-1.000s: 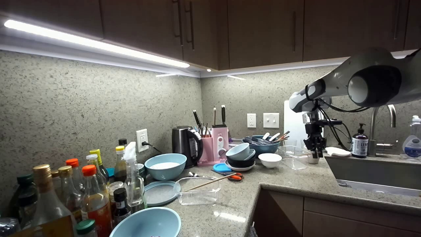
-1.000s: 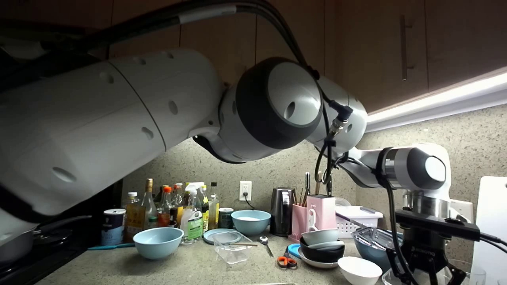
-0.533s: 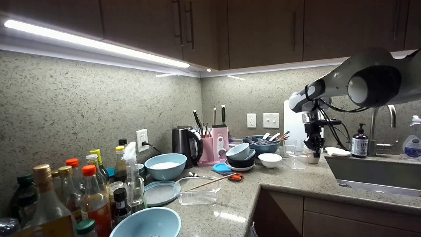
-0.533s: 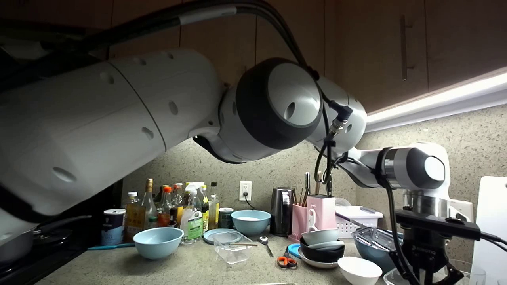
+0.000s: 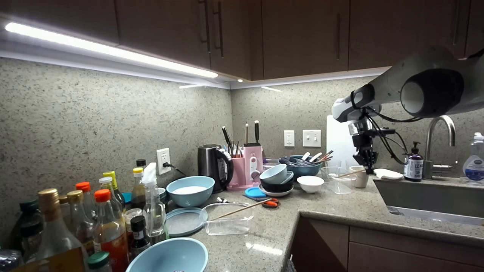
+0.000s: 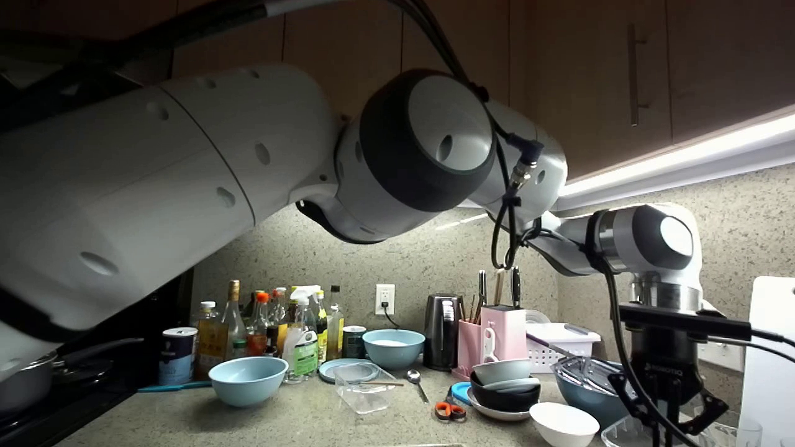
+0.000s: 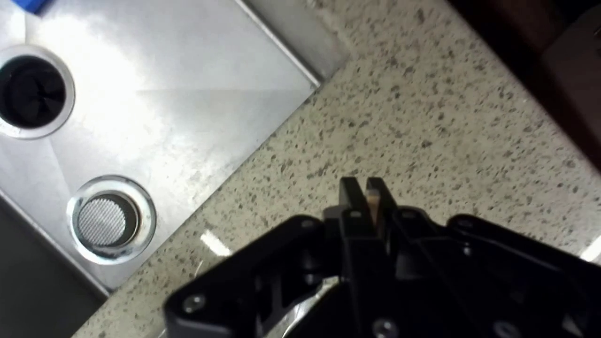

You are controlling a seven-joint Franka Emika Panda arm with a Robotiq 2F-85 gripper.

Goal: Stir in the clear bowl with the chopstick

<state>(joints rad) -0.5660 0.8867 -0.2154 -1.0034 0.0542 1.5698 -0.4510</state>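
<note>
My gripper [image 5: 369, 172] is at the corner of the counter beside the sink. Its fingers are shut on the end of a wooden chopstick [image 5: 349, 173]. In the wrist view the tan chopstick end [image 7: 373, 202] shows between the two black fingertips [image 7: 361, 183]. The chopstick slants down and away from the gripper to a clear bowl [image 5: 342, 187]; its far end is over or in this bowl, I cannot tell which. The bowl is partly cut off at the bottom edge in an exterior view [image 6: 621, 428]. Another clear container [image 5: 228, 228] farther off has a chopstick [image 5: 242, 209] lying across it.
A pale cup [image 5: 362, 179] stands just behind the gripper. The sink [image 5: 427, 196] with faucet and soap bottle [image 5: 413, 166] is beside it. A white bowl [image 5: 310, 184], stacked bowls [image 5: 278, 185], orange-handled scissors [image 5: 270, 204] and a blue bowl of utensils [image 5: 304, 170] are near.
The fingers have closed on the chopstick. The gripper has then risen and shifted slightly toward the sink, and the held end of the chopstick has lifted with it.
</note>
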